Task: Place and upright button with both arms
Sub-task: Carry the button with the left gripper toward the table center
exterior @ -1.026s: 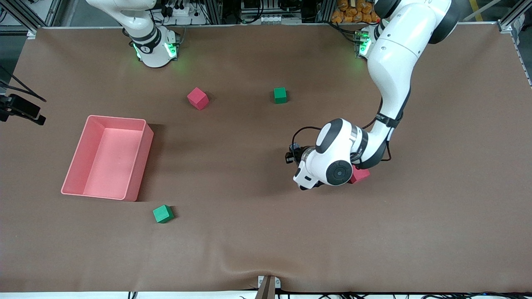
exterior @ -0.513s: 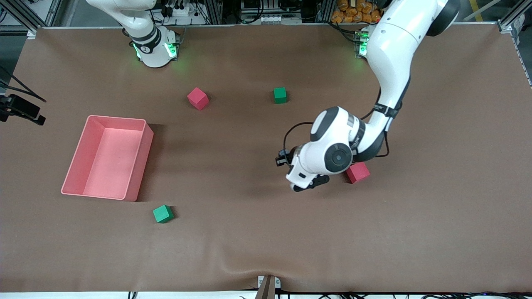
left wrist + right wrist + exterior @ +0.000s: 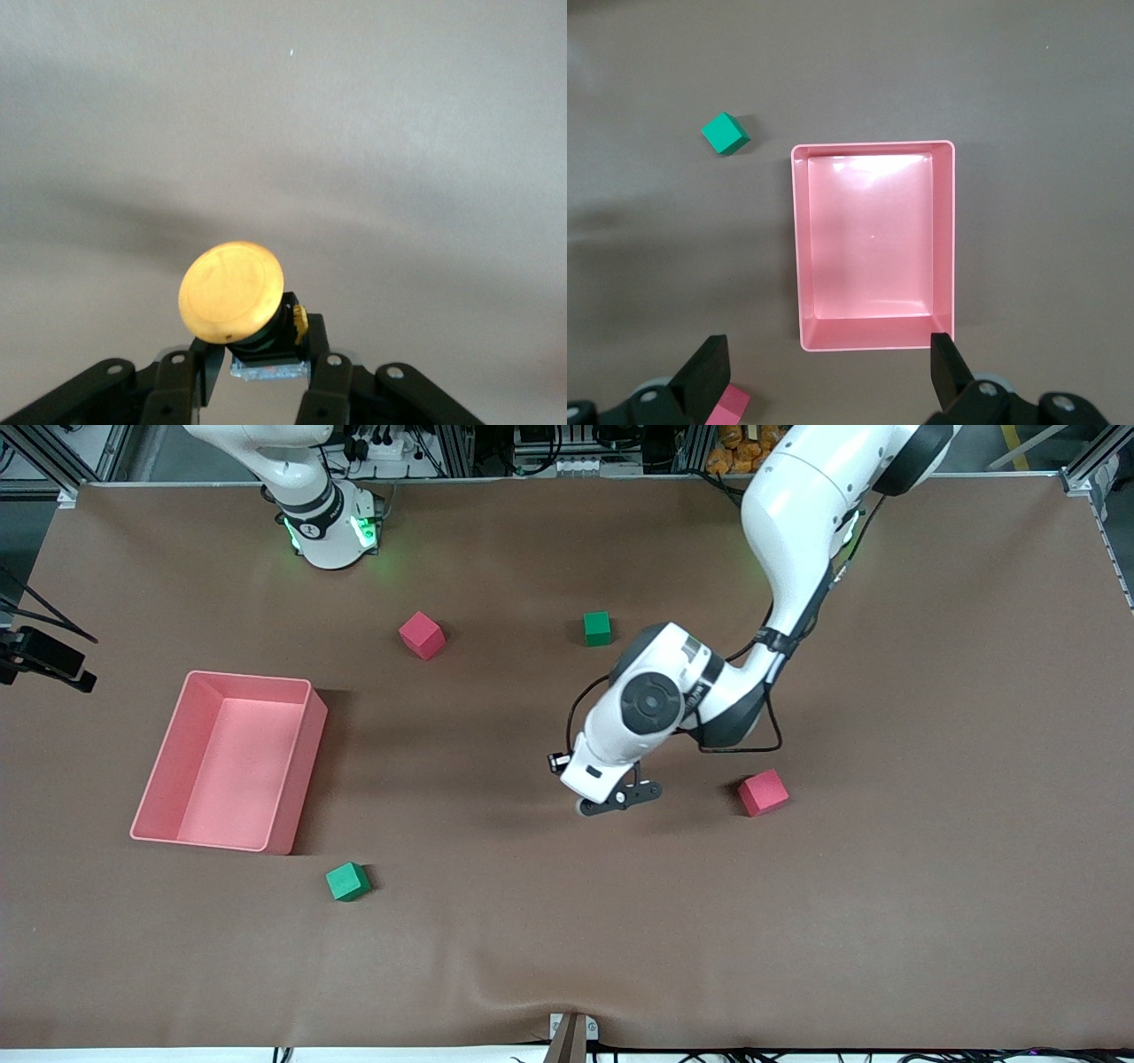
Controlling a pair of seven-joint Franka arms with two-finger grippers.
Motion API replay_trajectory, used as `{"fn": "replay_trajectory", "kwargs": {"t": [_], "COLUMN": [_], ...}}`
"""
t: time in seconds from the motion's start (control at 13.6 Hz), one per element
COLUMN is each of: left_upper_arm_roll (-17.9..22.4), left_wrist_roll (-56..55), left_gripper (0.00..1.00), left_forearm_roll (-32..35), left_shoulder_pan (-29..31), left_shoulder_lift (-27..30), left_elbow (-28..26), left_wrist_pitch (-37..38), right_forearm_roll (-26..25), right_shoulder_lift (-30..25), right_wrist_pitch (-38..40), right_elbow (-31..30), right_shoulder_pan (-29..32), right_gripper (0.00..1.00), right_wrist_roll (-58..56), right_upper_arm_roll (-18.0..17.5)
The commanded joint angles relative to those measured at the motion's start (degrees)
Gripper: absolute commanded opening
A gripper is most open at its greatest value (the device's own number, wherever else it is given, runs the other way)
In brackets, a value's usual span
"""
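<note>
The left gripper hangs over the bare middle of the brown paper-covered worktop, its fingers clamped on the black body of the small orange-capped push-button. I'd lower it gently and level, cap clear of the worktop.

Only the left wrist view shows the button. The right gripper waits, spread wide, above the empty pink plastic tray.

Bare brown table lies all around the left gripper, which is closed on the button. The nearest obstacle is a red cube at its 3 o'clock in the front view; a green cube sits at 12, well apart. The pink bin under the wide-open right gripper stands at 9, with open table between.
</note>
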State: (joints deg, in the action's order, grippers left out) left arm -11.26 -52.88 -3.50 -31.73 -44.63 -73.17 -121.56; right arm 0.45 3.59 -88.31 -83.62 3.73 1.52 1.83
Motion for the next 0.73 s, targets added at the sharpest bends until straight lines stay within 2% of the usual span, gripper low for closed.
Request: {"fn": "replay_trajectory", "kwargs": {"t": [0.0,0.37,0.66], "left_upper_arm_roll": [0.9,0.8,1.4], "left_wrist_roll": [-4.7,-12.5,-23.4], "left_gripper": [0.00,0.00,0.00], "left_forearm_roll": [8.1,20.7,32.5], "left_shoulder_pan": [-2.3,-4.7,-8.4], "left_shoulder_lift": [0.6,-0.5,-2.6], "left_elbow": [-0.3,-0.5,-0.7], "left_wrist_pitch": [-1.0,-2.8,-3.8], "right_forearm_roll": [0.3,0.3,0.4], "right_shoulder_lift": [0.3,0.3,0.3], "right_wrist_pitch": [0.0,0.0,-0.1], "right_elbow": [0.4,0.4,0.4], "right_shoulder_pan": [1.4,1.4,1.4], "right_gripper": [1.00,1.00,1.00], "right_wrist_roll": [-0.5,-0.5,-0.5], "right_upper_arm_roll": [-0.9,-0.8,-0.8]}}
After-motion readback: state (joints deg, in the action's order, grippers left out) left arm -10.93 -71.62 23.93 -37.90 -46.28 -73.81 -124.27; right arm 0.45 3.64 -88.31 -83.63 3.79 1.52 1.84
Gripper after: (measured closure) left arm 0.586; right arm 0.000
